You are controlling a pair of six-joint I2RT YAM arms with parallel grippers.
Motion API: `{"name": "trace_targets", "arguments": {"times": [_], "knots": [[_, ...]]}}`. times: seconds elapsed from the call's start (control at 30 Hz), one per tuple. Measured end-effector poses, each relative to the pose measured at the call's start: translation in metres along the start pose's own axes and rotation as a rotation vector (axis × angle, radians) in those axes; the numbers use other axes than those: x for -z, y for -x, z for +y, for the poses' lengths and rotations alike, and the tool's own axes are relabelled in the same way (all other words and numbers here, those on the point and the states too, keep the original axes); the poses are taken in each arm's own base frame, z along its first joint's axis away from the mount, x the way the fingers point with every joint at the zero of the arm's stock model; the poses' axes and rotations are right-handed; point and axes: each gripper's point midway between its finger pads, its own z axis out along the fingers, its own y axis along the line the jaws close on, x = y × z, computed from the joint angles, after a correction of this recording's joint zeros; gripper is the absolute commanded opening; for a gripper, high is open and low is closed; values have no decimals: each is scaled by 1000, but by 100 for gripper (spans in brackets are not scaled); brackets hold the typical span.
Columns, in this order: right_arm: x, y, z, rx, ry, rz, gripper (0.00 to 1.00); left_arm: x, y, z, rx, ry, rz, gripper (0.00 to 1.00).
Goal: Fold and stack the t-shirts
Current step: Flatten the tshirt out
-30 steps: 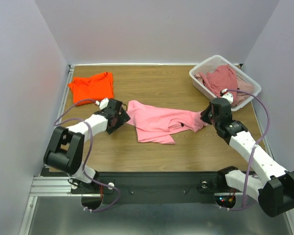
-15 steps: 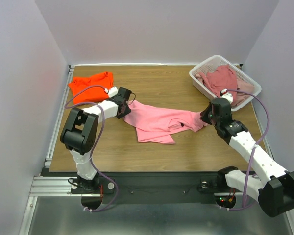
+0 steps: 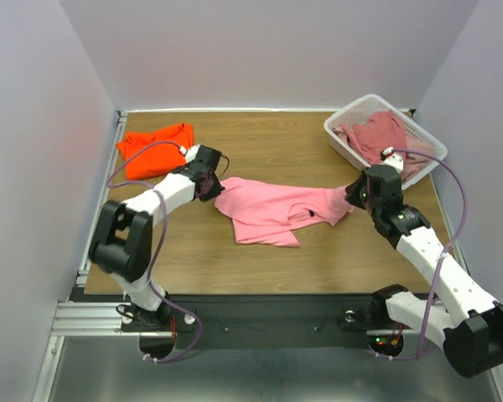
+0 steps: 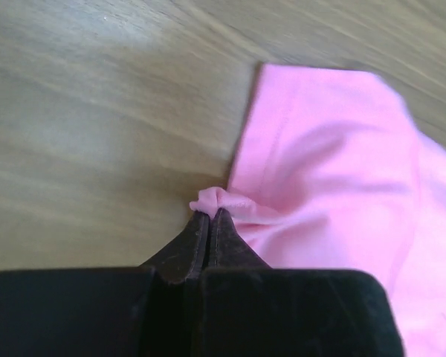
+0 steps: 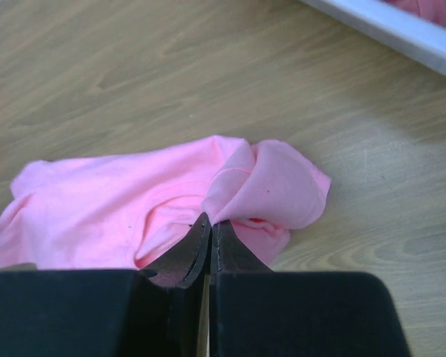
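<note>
From above, the bubblegum pink t-shirt (image 3: 272, 213) lies crumpled on the table (image 3: 268, 151), spanning from one gripper to the other. The left gripper (image 3: 212, 186) pinches one end, with the orange t-shirt (image 3: 155, 149) just behind that arm. The right gripper (image 3: 353, 194) grips the other end, and the white basket (image 3: 339, 127) holding a dusty rose t-shirt (image 3: 373, 134) stands close behind it.

Left wrist: the jaws are clamped on a small bunch of pink hem. Bare wood lies to their left and cloth spreads to their right.

Right wrist: the jaws are closed on a raised fold. The shirt spreads ahead and to the left, and the basket rim is far ahead on the right.
</note>
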Motion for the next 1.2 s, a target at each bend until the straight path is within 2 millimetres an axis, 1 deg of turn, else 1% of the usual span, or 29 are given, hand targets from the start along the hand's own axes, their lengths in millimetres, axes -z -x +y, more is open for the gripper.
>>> {"name": "trace_targets", "arguments": {"times": [0.03,0.07,0.1,0.13,0.17,0.23,0.27,0.3,0.33,0.37,0.4,0.43,0.47,0.53,0.57,0.6,0.67,0.73,0.77,0.83,0.9,0.97,1.0,1.03,1.07,1.13,1.2], "knots": [[3,6,3,-1,11,-15,0,16,5,-3,-4,-29,-6,0],[7,15,8,-4,24,-34,0,37,16,-10,2,-77,-38,0],[14,26,13,-4,41,-53,0,54,26,-15,10,-117,-67,0],[20,36,18,-8,56,-74,0,87,43,-23,24,-187,-125,0],[27,48,25,-12,76,-100,1,115,57,-28,36,-241,-176,0],[48,80,40,-21,127,-171,0,180,90,-39,69,-362,-303,0],[60,94,46,-29,151,-207,0,225,110,-42,92,-442,-389,0],[76,114,54,-39,183,-256,0,268,125,-41,115,-508,-467,0],[91,130,60,-45,208,-294,0,296,133,-39,130,-548,-515,0],[103,142,64,-52,229,-327,0,319,139,-34,140,-576,-551,0],[126,162,69,-64,262,-381,0,351,145,-27,155,-612,-599,0],[140,173,72,-72,282,-415,0,370,148,-23,164,-635,-629,0],[161,188,75,-82,305,-453,0,394,152,-17,175,-656,-662,0],[192,210,79,-98,345,-520,0,432,158,-6,192,-693,-719,0],[211,222,82,-108,370,-560,0,445,159,-1,200,-703,-739,0],[223,229,83,-109,385,-583,0,463,161,7,210,-712,-766,0],[254,246,86,-118,429,-641,0,487,165,18,230,-724,-811,0],[276,258,88,-119,463,-682,0,501,167,26,243,-723,-839,0],[289,266,91,-118,484,-706,0,503,168,28,247,-717,-846,0],[297,272,94,-112,498,-720,0,501,169,33,251,-692,-849,0],[294,277,100,-104,502,-717,0,495,170,32,249,-668,-840,0],[280,278,107,-86,493,-693,0,483,174,27,239,-635,-826,0],[266,277,112,-72,478,-668,0,475,176,23,233,-617,-817,0],[246,275,117,-57,458,-634,0,464,181,18,225,-588,-804,0],[234,274,121,-47,445,-613,0,457,184,15,219,-570,-798,0],[189,271,133,-11,395,-539,0,433,199,4,199,-509,-774,0],[158,273,143,15,364,-498,0,412,220,-2,195,-451,-763,0]]}}
